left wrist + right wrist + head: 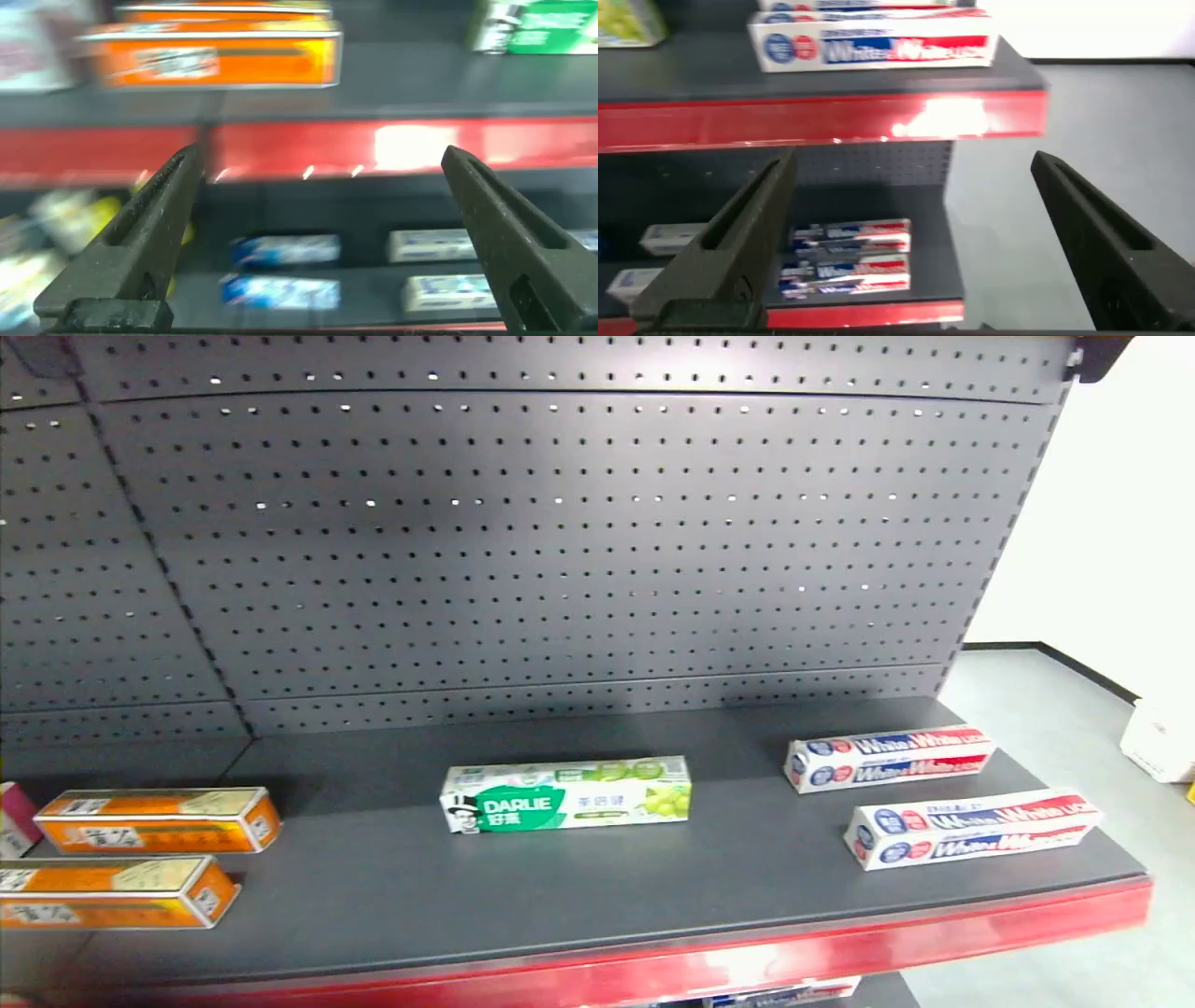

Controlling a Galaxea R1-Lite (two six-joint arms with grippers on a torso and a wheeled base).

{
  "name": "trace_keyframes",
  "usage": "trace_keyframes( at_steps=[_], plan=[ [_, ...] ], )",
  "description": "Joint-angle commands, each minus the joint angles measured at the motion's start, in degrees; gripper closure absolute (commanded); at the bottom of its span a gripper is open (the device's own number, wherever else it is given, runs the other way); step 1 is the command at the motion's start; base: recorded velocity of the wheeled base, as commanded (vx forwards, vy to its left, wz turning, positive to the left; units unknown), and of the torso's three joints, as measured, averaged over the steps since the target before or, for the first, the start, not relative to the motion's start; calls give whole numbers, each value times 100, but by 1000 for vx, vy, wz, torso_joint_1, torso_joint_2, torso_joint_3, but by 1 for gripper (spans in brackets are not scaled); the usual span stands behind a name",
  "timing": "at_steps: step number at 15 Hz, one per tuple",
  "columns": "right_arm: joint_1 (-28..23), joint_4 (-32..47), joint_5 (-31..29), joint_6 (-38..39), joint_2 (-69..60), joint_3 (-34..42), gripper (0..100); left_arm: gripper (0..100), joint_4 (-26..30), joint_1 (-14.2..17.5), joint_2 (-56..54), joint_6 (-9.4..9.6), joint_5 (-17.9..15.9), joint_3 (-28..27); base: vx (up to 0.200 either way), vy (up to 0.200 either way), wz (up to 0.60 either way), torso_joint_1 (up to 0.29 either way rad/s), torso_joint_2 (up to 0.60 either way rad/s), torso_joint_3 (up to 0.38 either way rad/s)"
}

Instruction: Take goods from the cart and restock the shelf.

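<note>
On the grey pegboard-backed shelf (579,896) the green box (566,793) is laid lengthwise left-to-right; left tool (322,154) and right tool (912,160) are spread open.

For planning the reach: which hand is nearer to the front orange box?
Left. The left hand sits just below and before the front orange box; the right hand faces the white boxes at the right end of the shelf.

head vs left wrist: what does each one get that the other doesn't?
Head adds: the pegboard back panel and two red-white-blue boxes toward the right end of the top shelf. Left wrist adds: the open left gripper and rows of blue and pale boxes on the lower shelf, which head barely catches. Both: two orange boxes, the green box, the red shelf edge.
</note>
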Motion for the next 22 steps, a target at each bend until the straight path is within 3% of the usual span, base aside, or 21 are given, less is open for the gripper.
trace_keyframes(
  at_steps=[1,15,22],
  plan=[
    [1,-14,2,6,8,0,0,0,0,-2,-3,-4,1,0,0,0,-600,17,7,2],
    [1,-14,2,-2,8,0,0,0,0,-11,-3,-4,1,-9,0,0,-600,2,3,3],
    [1,-5,2,6,8,-9,0,0,0,-11,6,-4,1,0,0,0,0,0,0,0]
  ],
)
